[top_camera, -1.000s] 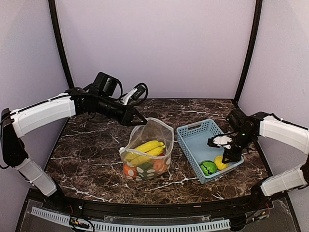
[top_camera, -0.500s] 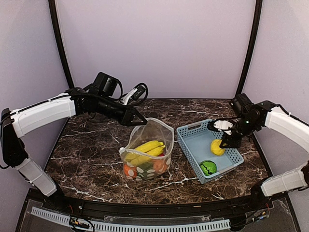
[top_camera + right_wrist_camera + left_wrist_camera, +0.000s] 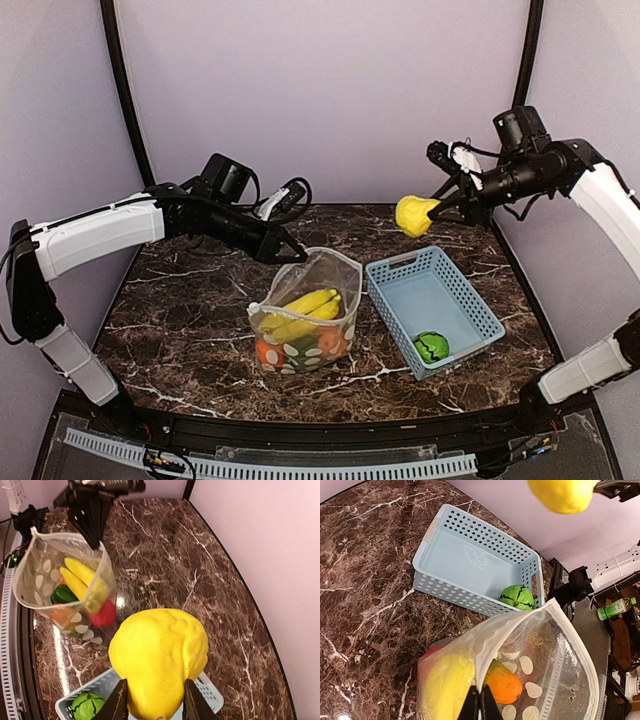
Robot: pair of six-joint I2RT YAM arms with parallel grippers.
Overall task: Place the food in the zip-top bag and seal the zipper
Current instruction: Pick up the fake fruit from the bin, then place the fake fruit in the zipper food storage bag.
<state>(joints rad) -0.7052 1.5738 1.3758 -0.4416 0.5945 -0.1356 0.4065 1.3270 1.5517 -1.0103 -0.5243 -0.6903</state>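
The clear dotted zip-top bag (image 3: 305, 318) stands open on the table, with yellow bananas (image 3: 300, 308), an orange piece and a red piece inside. My left gripper (image 3: 293, 253) is shut on the bag's rear mouth edge (image 3: 485, 677) and holds it up. My right gripper (image 3: 432, 210) is shut on a yellow pear-shaped fruit (image 3: 412, 214) and holds it high above the far end of the basket; it fills the right wrist view (image 3: 159, 661). A green round piece (image 3: 431, 347) lies in the basket. The white zipper strip (image 3: 572, 640) runs along the open mouth.
The light-blue slotted basket (image 3: 400, 285) sits right of the bag, its far end under the held fruit. Dark marble table (image 3: 180, 320) with black frame posts at the back corners.
My right gripper lifted the yellow fruit out of the basket and carried it up and toward the back. The left gripper kept hold of the bag's edge, barely moving.
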